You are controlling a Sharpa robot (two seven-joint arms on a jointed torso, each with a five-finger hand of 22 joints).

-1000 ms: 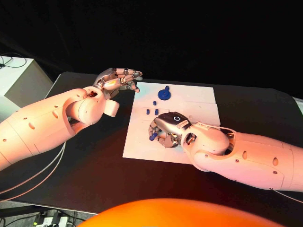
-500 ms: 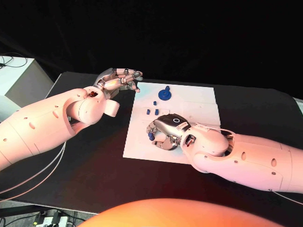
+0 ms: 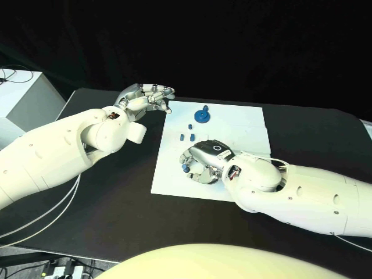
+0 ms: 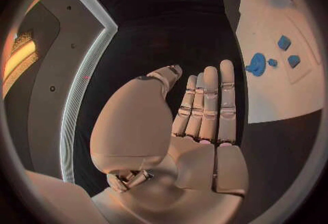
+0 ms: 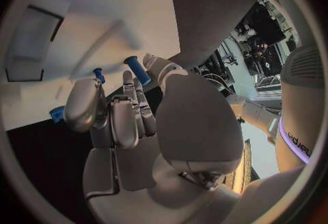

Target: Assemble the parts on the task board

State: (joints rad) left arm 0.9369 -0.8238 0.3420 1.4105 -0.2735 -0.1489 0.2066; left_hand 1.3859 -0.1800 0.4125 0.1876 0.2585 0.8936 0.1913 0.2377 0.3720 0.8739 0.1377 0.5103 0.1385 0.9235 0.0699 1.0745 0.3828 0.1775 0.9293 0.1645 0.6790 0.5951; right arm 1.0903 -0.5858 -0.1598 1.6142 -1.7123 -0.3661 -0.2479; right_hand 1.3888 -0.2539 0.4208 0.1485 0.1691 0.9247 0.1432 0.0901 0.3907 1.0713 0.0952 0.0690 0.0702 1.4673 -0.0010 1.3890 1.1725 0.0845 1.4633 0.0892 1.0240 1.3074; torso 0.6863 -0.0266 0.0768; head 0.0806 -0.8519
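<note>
The white task board (image 3: 236, 131) lies in the middle of the black table. My right hand (image 3: 206, 163) is low over its near left part and pinches a short blue peg (image 3: 186, 167) between thumb and a finger; the right wrist view shows the blue peg (image 5: 136, 69) at the fingertips. A round blue part (image 3: 202, 117) with a knob sits at the board's far side, with three small blue pieces (image 3: 187, 137) a little nearer. My left hand (image 3: 148, 96) hovers beside the board's far left corner, fingers straight and holding nothing (image 4: 205, 109).
A white box (image 3: 14, 102) stands off the table's left edge, with cables hanging beside it. The board (image 4: 273, 82) has shallow rectangular recesses (image 5: 30, 43) on its right half. Bare black table surrounds the board.
My right hand has turned a little over the board's near left part, still holding the blue peg. The left hand has stayed put.
</note>
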